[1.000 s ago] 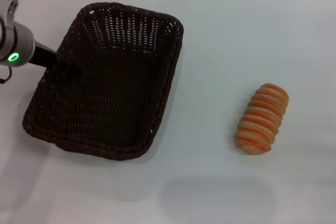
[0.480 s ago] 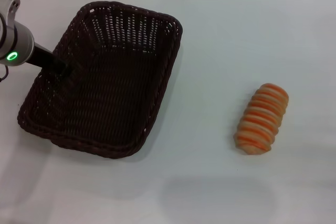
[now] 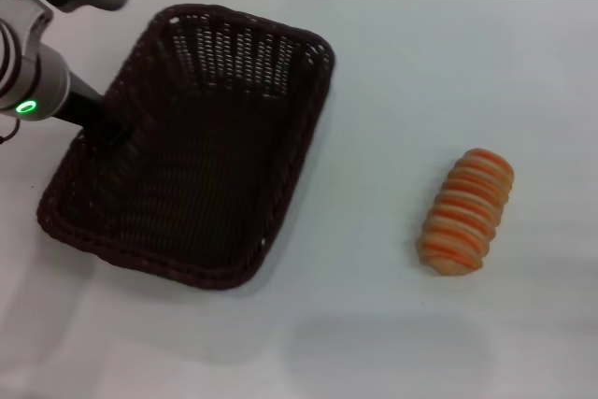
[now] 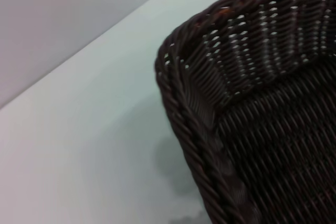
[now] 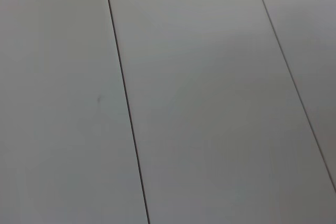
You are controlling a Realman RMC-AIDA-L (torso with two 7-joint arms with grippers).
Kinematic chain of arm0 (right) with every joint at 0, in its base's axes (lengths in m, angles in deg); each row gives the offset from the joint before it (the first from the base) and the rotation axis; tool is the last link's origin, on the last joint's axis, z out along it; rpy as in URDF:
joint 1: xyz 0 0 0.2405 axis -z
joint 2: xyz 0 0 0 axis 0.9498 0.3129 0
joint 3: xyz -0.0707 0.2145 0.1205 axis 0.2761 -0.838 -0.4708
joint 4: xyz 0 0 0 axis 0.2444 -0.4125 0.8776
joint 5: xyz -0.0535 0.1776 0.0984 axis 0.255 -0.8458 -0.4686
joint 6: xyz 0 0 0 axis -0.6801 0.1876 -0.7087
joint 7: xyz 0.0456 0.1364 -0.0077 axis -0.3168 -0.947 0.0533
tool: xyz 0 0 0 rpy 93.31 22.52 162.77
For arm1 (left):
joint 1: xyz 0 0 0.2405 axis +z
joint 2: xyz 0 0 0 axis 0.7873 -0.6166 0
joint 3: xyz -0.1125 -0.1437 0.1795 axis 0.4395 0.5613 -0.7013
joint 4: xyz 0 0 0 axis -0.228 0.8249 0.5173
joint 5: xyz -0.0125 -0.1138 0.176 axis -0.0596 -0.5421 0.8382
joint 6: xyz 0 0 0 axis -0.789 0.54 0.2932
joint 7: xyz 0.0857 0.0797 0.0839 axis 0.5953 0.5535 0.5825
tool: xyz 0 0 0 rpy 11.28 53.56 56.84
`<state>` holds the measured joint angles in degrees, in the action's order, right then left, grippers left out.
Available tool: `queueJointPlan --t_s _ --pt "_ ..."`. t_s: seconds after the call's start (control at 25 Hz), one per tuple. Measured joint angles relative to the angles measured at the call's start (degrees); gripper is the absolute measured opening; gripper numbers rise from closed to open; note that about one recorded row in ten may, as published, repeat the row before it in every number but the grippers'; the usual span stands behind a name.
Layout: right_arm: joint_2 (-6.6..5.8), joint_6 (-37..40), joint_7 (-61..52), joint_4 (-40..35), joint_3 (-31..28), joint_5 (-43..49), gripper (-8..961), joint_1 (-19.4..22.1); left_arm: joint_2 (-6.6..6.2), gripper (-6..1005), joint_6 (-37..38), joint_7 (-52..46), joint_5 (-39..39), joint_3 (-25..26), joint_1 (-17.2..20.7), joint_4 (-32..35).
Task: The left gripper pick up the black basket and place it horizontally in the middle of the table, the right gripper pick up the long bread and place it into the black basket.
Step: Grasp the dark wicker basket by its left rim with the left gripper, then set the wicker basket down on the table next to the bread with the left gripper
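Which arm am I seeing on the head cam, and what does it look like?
Your left arm: thick silver-grey round segments, a black upper section, and a glowing green ring light. A black neck runs down to the left claw, dark against the black basket. No right arm shows in any view.

Dark woven wicker is seen throughout the black basket (image 3: 201,147): a thick braided rim, openwork sides and a tightly woven floor, rough with a faint sheen. The table (image 3: 392,91) is shown as a smooth, matt white surface. A ridged, matt crust is presented by the long bread (image 3: 466,211), at three o'clock from the basket.
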<state>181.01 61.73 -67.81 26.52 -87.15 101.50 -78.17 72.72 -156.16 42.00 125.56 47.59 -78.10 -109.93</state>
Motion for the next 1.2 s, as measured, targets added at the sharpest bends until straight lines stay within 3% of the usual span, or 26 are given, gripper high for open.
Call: queueJointPlan --t_s 0.16,0.36,0.64,0.92,1.2 --pt "0.0 0.2 0.0 0.1 0.0 0.0 812 0.1 -0.08 297 -1.7 8.1 -4.6 2.0 -1.6 0.0" --pt "0.05 0.6 0.0 0.1 0.3 0.1 811 0.1 -0.19 296 -7.3 19.3 -12.1 9.1 -6.6 1.6" --pt "0.09 1.9 0.0 0.5 0.8 0.1 811 0.5 -0.24 272 -14.5 34.0 -18.0 19.3 -17.1 13.2" --pt "0.04 3.2 -0.1 0.9 1.5 0.2 811 1.4 -0.83 229 -19.9 45.1 -20.0 21.9 -26.3 24.4" --pt "0.08 3.6 -0.1 1.0 2.2 0.2 810 1.8 -0.41 188 -23.3 52.1 -20.7 23.5 -30.4 29.0"
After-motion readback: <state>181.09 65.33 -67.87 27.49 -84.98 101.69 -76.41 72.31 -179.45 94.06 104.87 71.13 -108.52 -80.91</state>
